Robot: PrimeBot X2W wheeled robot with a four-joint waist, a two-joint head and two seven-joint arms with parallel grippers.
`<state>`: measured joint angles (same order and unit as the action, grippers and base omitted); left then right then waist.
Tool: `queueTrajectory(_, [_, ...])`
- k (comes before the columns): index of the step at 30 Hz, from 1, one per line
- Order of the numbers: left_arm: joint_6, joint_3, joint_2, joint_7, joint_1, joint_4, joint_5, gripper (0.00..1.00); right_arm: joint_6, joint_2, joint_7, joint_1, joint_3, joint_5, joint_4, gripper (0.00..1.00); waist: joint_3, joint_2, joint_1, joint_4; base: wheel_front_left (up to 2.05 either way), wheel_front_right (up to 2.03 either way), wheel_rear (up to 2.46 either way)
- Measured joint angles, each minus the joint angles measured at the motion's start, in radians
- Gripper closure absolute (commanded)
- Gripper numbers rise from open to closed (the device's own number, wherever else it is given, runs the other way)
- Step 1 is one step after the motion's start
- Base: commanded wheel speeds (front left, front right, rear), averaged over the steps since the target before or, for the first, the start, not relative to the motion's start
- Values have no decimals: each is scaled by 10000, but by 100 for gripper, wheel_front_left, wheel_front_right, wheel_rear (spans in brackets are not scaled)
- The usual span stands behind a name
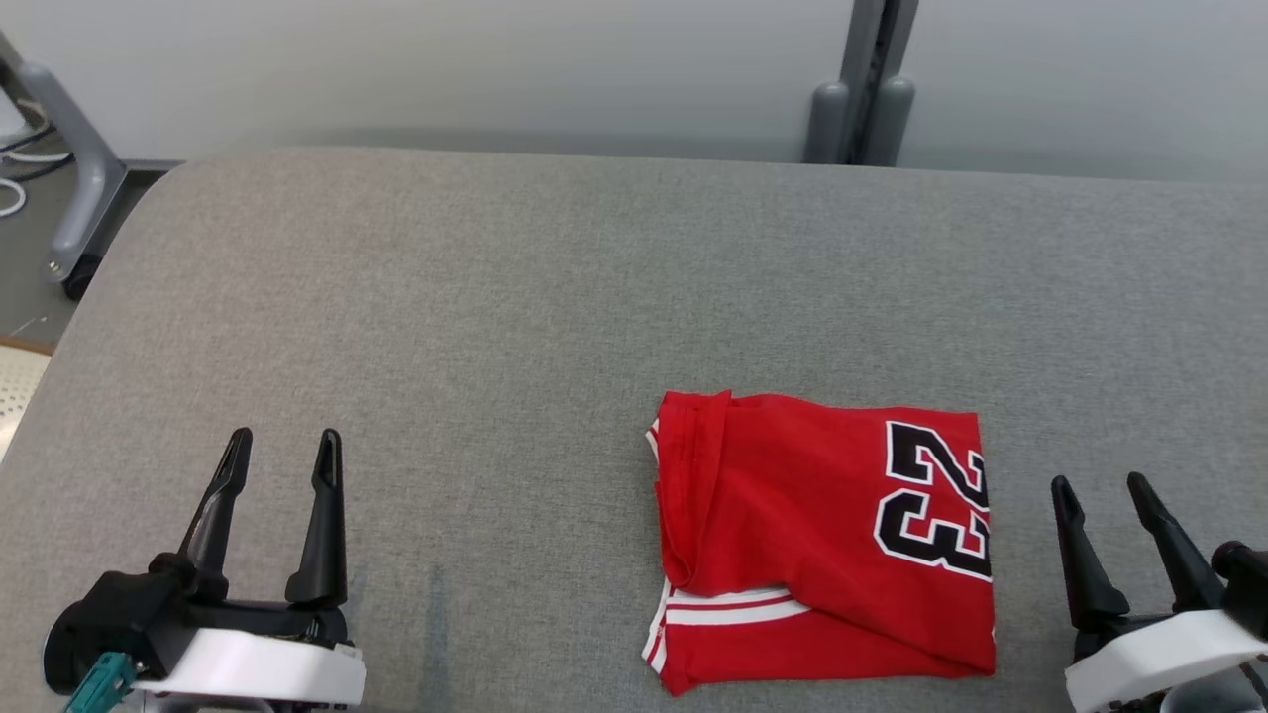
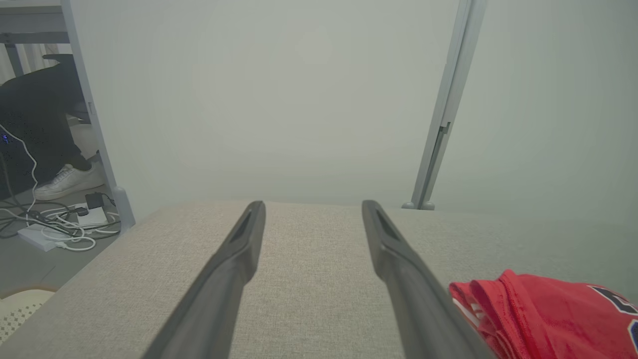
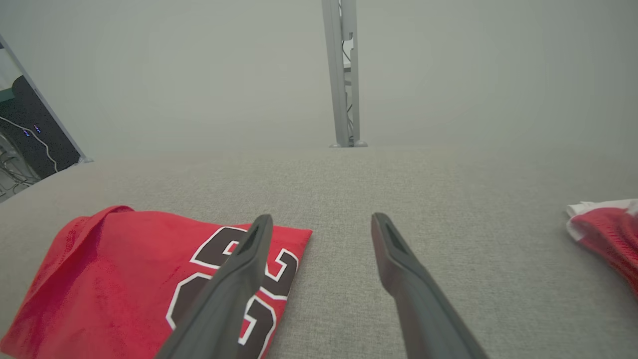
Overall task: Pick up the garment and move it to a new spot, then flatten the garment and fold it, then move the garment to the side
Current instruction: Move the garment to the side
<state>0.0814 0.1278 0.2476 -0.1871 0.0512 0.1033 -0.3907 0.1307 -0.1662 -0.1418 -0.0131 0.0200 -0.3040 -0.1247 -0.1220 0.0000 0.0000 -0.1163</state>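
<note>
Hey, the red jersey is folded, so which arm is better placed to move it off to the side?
Right. The right gripper sits just beside the folded jersey, jaws open and empty; the left gripper is well across the table from it.

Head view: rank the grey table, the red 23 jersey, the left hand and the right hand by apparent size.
1. grey table
2. red 23 jersey
3. left hand and right hand: alike, right cropped by the frame; unranked.
</note>
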Motion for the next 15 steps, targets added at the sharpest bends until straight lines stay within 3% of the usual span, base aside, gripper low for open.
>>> queueTrajectory(8, [-100, 217, -155, -305, -602, -238, 21, 0, 0, -332, 109, 847, -1177, -876, -2034, 0, -704, 0, 0, -621, 0, 0, 0])
queueTrajectory(15, [-186, 209, -295, -510, -765, -499, 13, 0, 0, -738, 619, 1406, -2121, -1910, -3149, 0, -891, 0, 0, -765, 0, 0, 0])
